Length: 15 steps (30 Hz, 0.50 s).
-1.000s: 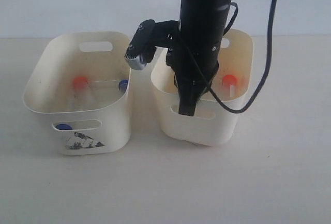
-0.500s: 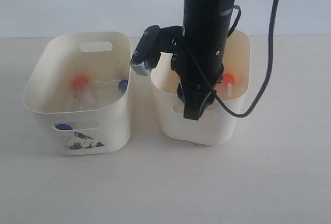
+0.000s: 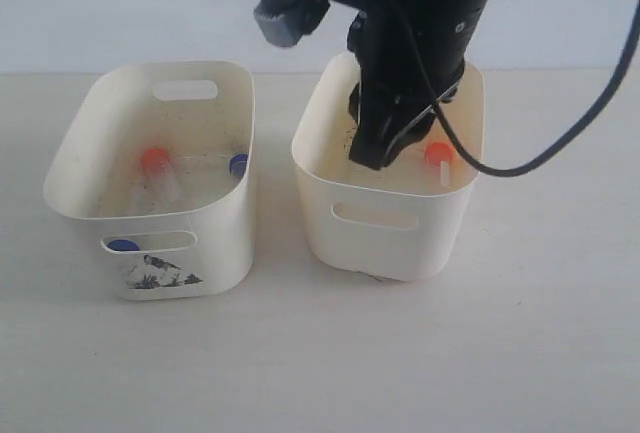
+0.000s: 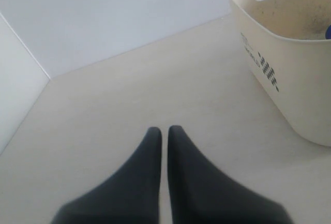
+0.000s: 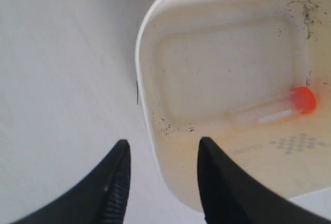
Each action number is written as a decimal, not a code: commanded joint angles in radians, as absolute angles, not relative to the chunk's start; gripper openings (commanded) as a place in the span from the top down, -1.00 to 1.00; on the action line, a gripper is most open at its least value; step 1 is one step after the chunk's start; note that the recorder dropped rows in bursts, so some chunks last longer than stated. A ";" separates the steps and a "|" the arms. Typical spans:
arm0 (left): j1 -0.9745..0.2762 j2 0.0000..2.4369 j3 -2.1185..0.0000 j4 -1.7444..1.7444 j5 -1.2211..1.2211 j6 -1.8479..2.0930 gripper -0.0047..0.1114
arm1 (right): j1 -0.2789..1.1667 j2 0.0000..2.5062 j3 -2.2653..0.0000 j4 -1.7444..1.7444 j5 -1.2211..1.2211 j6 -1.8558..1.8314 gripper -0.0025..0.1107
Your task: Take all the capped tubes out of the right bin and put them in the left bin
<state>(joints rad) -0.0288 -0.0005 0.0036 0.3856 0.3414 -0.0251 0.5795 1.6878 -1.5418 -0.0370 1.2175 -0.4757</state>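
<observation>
The right bin (image 3: 385, 238) holds one orange-capped tube (image 3: 440, 160), lying flat on the stained bottom (image 5: 274, 111). My right gripper (image 3: 380, 148) hangs open just above this bin (image 5: 150, 69); in the right wrist view its tips (image 5: 163, 141) straddle the rim, one outside and one over the inside, holding nothing. The left bin (image 3: 215, 243), with the dark sticker, contains an orange-capped tube (image 3: 155, 161) and two blue-capped tubes (image 3: 238, 164) (image 3: 123, 246). My left gripper (image 4: 164, 130) is shut and empty over bare table, out of the exterior view.
A cream bin with a checkered print (image 4: 289, 84) and a bit of blue inside it stands ahead of the left gripper. The right arm's black cable (image 3: 560, 143) loops over the right bin's right side. A pale wall backs the table.
The right arm has risen from deep against the right bin's front wall to above the rim. The right bin still stands level. The tubes have not moved.
</observation>
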 commanded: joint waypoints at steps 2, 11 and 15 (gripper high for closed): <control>-0.033 0.000 0.000 0.383 0.336 -0.035 0.84 | 0.579 1.637 -1.548 -0.039 1.034 -0.160 0.53; -0.033 0.000 0.000 0.383 0.336 -0.035 0.84 | 0.577 1.731 -1.584 -0.163 0.791 0.473 0.96; -0.033 0.000 0.000 0.383 0.336 -0.035 0.84 | 0.577 1.841 -1.688 -0.332 0.973 0.623 0.96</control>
